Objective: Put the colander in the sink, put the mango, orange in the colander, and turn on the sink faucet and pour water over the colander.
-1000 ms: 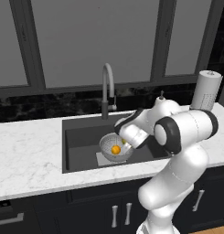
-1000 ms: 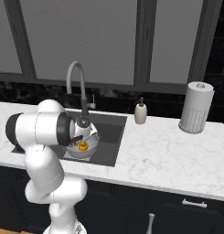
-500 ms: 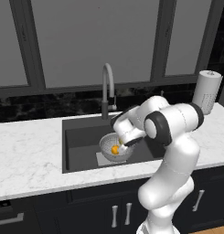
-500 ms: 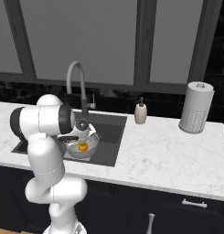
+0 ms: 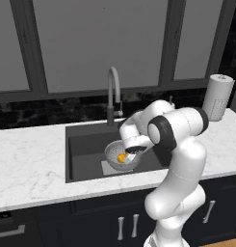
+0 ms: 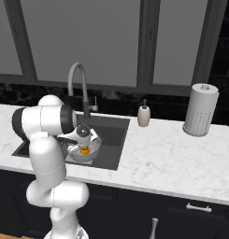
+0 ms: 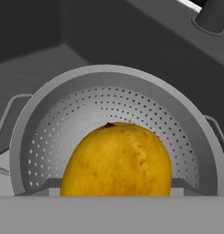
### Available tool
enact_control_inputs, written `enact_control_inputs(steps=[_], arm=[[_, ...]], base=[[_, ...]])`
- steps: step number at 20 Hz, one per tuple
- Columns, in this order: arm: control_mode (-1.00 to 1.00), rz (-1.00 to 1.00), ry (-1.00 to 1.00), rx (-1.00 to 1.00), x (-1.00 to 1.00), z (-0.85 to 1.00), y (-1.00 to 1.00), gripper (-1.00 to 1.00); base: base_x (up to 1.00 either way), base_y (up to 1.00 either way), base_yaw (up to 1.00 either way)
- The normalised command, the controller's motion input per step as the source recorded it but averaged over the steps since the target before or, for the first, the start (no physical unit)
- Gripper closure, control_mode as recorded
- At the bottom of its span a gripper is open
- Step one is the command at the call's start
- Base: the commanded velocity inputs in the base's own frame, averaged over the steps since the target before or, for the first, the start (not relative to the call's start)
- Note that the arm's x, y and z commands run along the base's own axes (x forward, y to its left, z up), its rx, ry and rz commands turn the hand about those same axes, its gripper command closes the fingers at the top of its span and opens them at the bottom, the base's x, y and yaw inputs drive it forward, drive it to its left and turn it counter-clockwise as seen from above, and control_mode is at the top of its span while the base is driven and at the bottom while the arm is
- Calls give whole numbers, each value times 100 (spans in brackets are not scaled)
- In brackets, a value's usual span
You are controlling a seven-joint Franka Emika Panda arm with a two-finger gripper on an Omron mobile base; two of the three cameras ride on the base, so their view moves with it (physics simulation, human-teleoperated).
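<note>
Your hand view shows the mango [image 7: 117, 160] covering part of the colander [image 7: 58, 128]; base views add the faucet [image 5: 113, 94] at 12 o'clock. Whether the fingers grasp it, you cannot tell.

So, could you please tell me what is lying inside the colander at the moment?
An orange lies inside the colander, which sits in the sink. The mango and the arm cover part of the colander's bottom, so anything lying there cannot be seen.

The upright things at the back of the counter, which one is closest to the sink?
The sink faucet, the tall grey gooseneck rising right at the sink's back edge. The beige soap dispenser stands further right, and the paper towel roll beyond it.
</note>
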Motion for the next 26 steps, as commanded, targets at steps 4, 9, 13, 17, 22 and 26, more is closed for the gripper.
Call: enact_control_inputs(steps=[4, 9, 13, 17, 22, 26], arm=[[-100, 0, 0, 0, 0, 0, 0, -100], [-100, 0, 0, 0, 0, 3, 0, -100], [-100, 0, 0, 0, 0, 51, 0, -100], [-100, 0, 0, 0, 6, 74, -2, -100], [-100, 0, 4, 0, 8, 72, -28, -100], [-100, -1, 12, 0, 8, 67, -60, -100]], base=[[0, 0, 0], [0, 0, 0], [0, 0, 0], [0, 0, 0], [0, 0, 0], [0, 0, 0]])
